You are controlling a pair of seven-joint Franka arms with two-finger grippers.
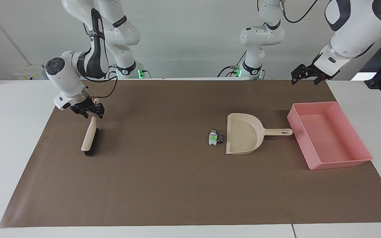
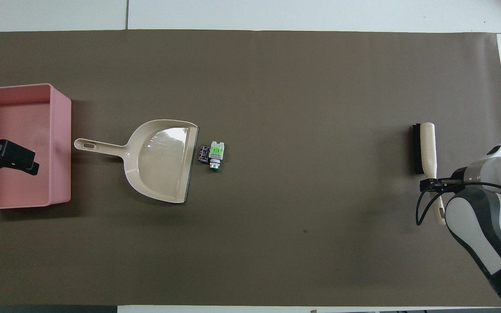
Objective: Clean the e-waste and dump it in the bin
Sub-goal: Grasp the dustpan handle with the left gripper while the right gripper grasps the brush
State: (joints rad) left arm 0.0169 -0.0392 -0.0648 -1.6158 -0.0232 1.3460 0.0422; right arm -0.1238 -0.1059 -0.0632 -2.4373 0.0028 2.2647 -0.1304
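Closing on brush [image 1: 90,138] handle (right gripper [image 1: 90,111]).

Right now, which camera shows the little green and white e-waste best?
The overhead view: the e-waste shows from above, green patches plain, lying beside the dustpan mouth. The facing view shows the pile from the side, its parts bunched together.
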